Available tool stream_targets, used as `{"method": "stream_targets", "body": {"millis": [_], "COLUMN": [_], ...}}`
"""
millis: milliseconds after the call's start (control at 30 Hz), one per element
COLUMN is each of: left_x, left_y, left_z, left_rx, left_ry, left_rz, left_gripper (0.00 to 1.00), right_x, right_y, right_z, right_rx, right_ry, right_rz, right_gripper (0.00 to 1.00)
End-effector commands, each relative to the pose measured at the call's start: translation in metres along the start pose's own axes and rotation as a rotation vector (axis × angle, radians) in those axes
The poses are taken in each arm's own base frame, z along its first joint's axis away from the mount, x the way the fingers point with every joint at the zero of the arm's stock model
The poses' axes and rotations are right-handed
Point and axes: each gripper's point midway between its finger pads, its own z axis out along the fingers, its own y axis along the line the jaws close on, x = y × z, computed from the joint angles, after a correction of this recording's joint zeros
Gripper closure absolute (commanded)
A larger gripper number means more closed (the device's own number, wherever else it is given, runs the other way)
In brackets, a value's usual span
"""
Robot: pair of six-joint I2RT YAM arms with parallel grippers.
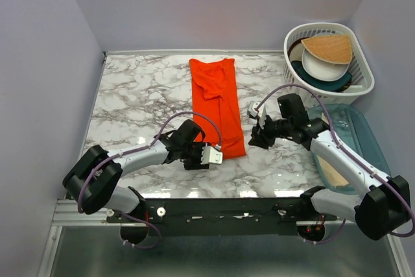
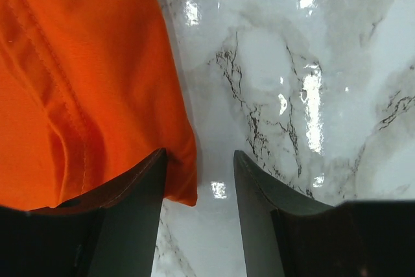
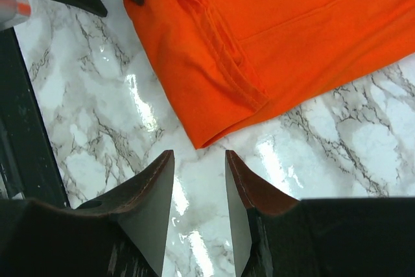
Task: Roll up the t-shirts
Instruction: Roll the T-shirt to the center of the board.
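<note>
One orange-red t-shirt (image 1: pixel 219 102) lies on the marble table (image 1: pixel 142 95), folded into a long narrow strip running from the back toward me. My left gripper (image 1: pixel 218 155) is at the strip's near left corner, open. In the left wrist view the shirt (image 2: pixel 84 82) fills the left side, and its corner edge reaches just past the left finger (image 2: pixel 139 192) into the gap of the gripper (image 2: pixel 200 160). My right gripper (image 1: pixel 251 139) is open just off the near right corner. In the right wrist view the shirt's corner (image 3: pixel 214 128) lies just ahead of the empty gripper (image 3: pixel 199 157).
A white basket (image 1: pixel 360 63) at the back right holds bowls and a tan fan-shaped piece (image 1: pixel 331 47). A teal bin (image 1: pixel 363 134) stands at the right edge beside my right arm. Purple walls close in the table at the back and sides.
</note>
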Motion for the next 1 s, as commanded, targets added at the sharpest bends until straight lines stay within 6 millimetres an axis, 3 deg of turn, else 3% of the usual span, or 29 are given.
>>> {"method": "stream_targets", "body": {"millis": [0, 133, 300, 333, 400, 433, 500, 533, 600, 633, 800, 867, 933, 967], "left_x": [0.028, 0.042, 0.050, 0.045, 0.042, 0.031, 0.023, 0.009, 0.002, -0.007, -0.023, -0.028, -0.032, -0.033], "left_y": [0.002, 0.002, -0.011, -0.010, -0.021, -0.016, -0.021, -0.009, -0.011, 0.001, 0.010, 0.015, 0.017, 0.017], "left_z": [0.010, 0.014, 0.015, 0.015, 0.009, 0.009, 0.001, 0.000, -0.010, -0.010, -0.023, -0.026, -0.030, -0.031], "left_rx": [-0.012, 0.007, 0.105, 0.123, 0.196, 0.216, 0.282, 0.306, 0.378, 0.395, 0.453, 0.449, 0.462, 0.470], "left_ry": [0.124, 0.193, 0.239, 0.229, 0.218, 0.173, 0.148, 0.081, 0.061, 0.031, -0.046, -0.067, -0.096, -0.103], "left_rz": [0.063, 0.063, 0.016, 0.003, -0.048, -0.081, -0.171, -0.232, -0.329, -0.351, -0.424, -0.426, -0.453, -0.466], "left_gripper": [0.45, 0.53, 0.77, 0.87, 0.94, 1.00, 1.00, 1.00, 1.00, 1.00, 1.00, 1.00, 1.00, 1.00], "right_x": [0.013, 0.019, 0.020, 0.025, 0.021, 0.030, 0.026, 0.026, 0.027, 0.026, 0.016, 0.018, 0.008, 0.016], "right_y": [0.006, 0.010, 0.018, 0.021, 0.025, 0.029, 0.034, 0.037, 0.048, 0.051, 0.064, 0.064, 0.061, 0.060], "right_z": [-0.002, -0.005, -0.008, -0.006, -0.007, -0.003, 0.001, 0.003, 0.012, 0.016, 0.043, 0.055, 0.063, 0.070], "right_rx": [0.001, -0.001, -0.018, -0.027, -0.028, -0.038, -0.043, -0.051, -0.080, -0.088, -0.117, -0.123, -0.101, -0.113], "right_ry": [0.025, 0.025, -0.026, -0.030, -0.065, -0.060, -0.091, -0.101, -0.129, -0.141, -0.184, -0.168, -0.180, -0.151], "right_rz": [-0.019, -0.072, -0.228, -0.261, -0.394, -0.424, -0.544, -0.576, -0.656, -0.672, -0.724, -0.708, -0.726, -0.702], "right_gripper": [0.55, 0.55, 0.54, 0.51, 0.48, 0.48, 0.47, 0.46, 0.45, 0.45, 0.44, 0.44, 0.44, 0.44]}}
